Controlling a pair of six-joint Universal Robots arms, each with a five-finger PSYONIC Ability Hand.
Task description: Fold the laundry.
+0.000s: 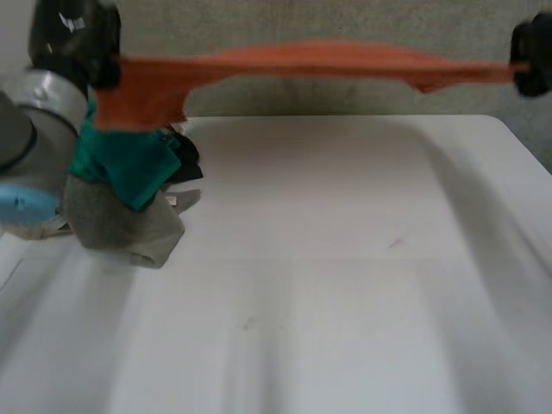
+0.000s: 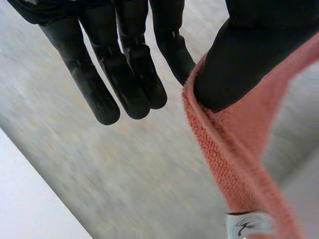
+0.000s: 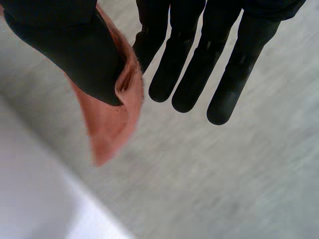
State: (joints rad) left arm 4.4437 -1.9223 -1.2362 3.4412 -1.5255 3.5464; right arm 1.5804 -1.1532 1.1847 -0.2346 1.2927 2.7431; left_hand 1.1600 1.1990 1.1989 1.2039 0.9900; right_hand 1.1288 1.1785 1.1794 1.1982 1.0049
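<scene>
I'm pinching the orange cloth (image 1: 328, 60) between left hand (image 1: 78, 39) and right hand (image 1: 533, 56), stretching it taut to flatten before folding

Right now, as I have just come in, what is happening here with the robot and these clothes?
The robot holds an orange cloth stretched in the air between its two hands, above the far side of the white table. The left robot hand pinches one end with its thumb, and the right robot hand pinches the other end the same way. A teal garment and a grey garment lie heaped at the table's left side. The orange cloth is not yet folded.
</scene>
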